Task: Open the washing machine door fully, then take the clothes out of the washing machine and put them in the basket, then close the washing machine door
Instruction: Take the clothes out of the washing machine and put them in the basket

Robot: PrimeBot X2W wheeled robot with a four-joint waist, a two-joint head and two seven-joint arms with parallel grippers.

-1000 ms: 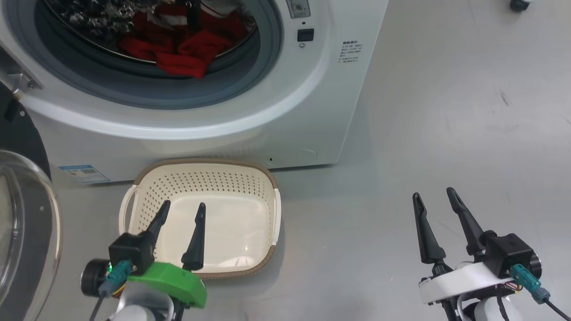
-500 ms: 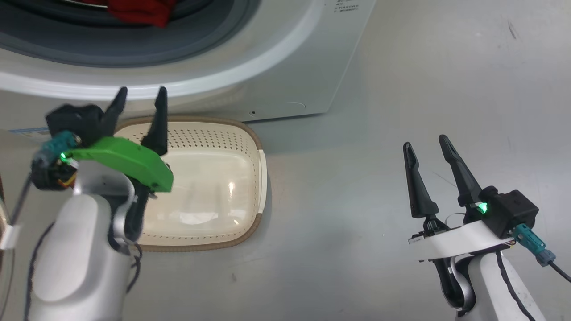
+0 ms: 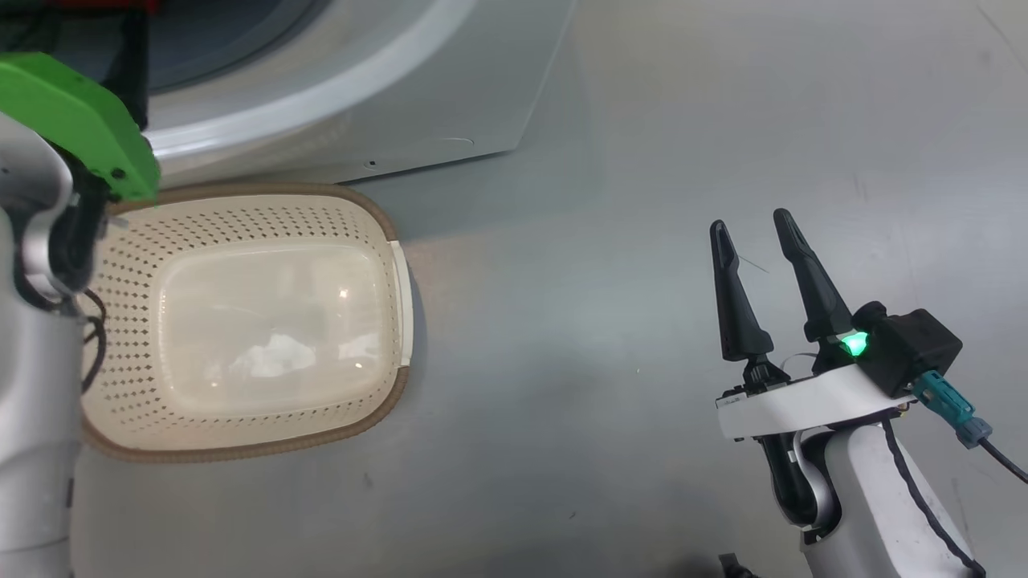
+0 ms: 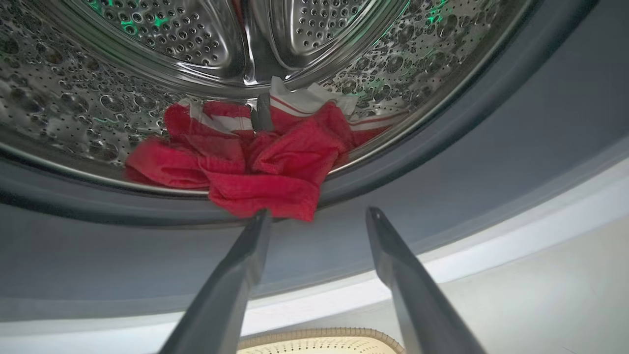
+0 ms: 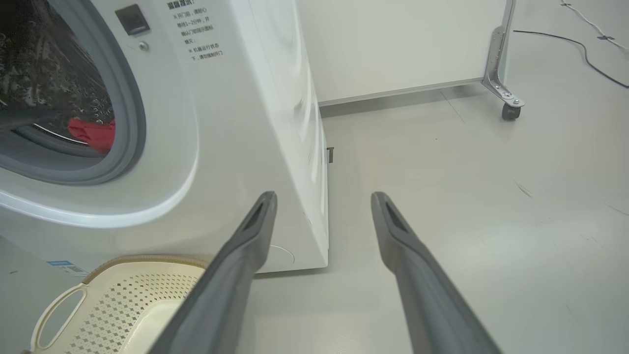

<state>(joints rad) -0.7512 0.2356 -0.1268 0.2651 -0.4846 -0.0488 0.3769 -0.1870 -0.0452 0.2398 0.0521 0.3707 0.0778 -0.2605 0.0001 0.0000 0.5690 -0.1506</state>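
- The left gripper (image 4: 317, 211) is held at the mouth of the washing machine (image 5: 255, 98), with its two dark fingers spread wide and nothing gripped between them.
- The clothes (image 4: 255, 167) are heaped at the front bottom of the steel drum (image 4: 314, 29). Red cloth with white stripes is bunched there, and one red fold is draped over the drum's lip onto the grey gasket (image 4: 442, 162).
- The tip of one left finger is seen just below that hanging fold; whether the cloth is touched cannot be told.
- The right gripper (image 3: 750, 221) is held well apart from the machine, above the grey floor (image 3: 610, 337). Its fingers are likewise spread wide and nothing is held.
- The basket (image 3: 265, 218) is set on the floor just beside the machine's base, below the drum opening. Light is reflected from its glossy cream bottom.
- In the head view the left arm's green cover (image 3: 72, 112) is seen over the basket's far left corner, and the basket's left side is crossed by the pale forearm (image 3: 32, 417).
- A wheeled metal leg (image 5: 506, 98) is seen far off on the floor in the right wrist view.
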